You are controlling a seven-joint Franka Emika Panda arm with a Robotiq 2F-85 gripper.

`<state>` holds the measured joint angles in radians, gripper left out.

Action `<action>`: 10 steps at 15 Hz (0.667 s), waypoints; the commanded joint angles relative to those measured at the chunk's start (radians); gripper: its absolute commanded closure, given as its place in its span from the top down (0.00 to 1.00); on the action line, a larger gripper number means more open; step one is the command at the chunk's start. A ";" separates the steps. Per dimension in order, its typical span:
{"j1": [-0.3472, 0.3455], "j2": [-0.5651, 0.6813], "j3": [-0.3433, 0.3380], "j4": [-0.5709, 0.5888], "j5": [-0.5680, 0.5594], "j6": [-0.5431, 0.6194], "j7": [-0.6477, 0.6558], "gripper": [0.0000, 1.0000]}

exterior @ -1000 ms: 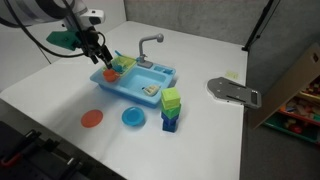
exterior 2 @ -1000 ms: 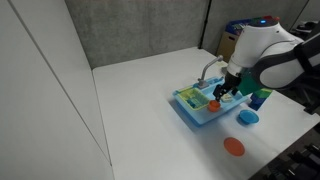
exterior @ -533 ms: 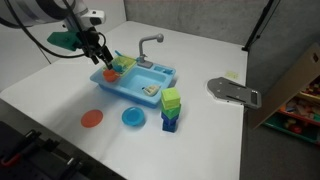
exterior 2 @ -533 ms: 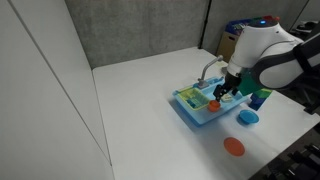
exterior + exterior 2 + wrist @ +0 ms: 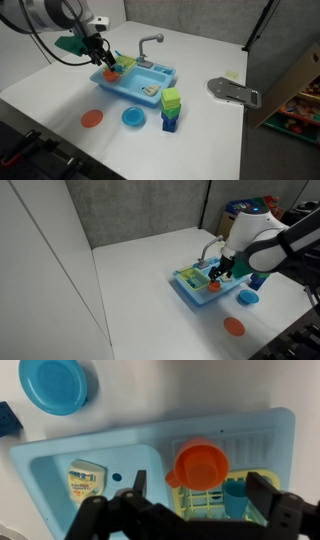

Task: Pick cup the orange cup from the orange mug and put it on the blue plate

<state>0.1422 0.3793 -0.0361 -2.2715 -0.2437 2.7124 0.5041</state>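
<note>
The light-blue toy sink [image 5: 40, 455] holds a yellowish block [image 5: 85, 477] in its basin. Its yellow-green rack [image 5: 210, 505] sits beside the orange cup [image 5: 200, 463] and carries a small blue cup [image 5: 234, 495]. The end effector [image 5: 198, 488] hovers over the rack — fingers spread wide, gripping nothing. The blue plate [image 5: 132, 117] lies on the desk [image 5: 60, 95], apart from the sink. Since a second ago the arm has leaned slightly — cup and plate are unmoved.

Orange cup [image 5: 200, 463] upright, blue plate [image 5: 55, 382] apart
</note>
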 commanded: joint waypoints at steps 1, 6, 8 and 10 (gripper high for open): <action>0.013 0.057 -0.009 0.056 0.057 0.034 -0.054 1.00; 0.023 0.092 -0.007 0.095 0.109 0.040 -0.102 0.60; 0.027 0.099 -0.009 0.104 0.118 0.036 -0.109 0.56; 0.032 0.103 -0.013 0.108 0.124 0.032 -0.115 0.60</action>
<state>0.1606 0.4664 -0.0360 -2.1907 -0.1471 2.7530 0.4256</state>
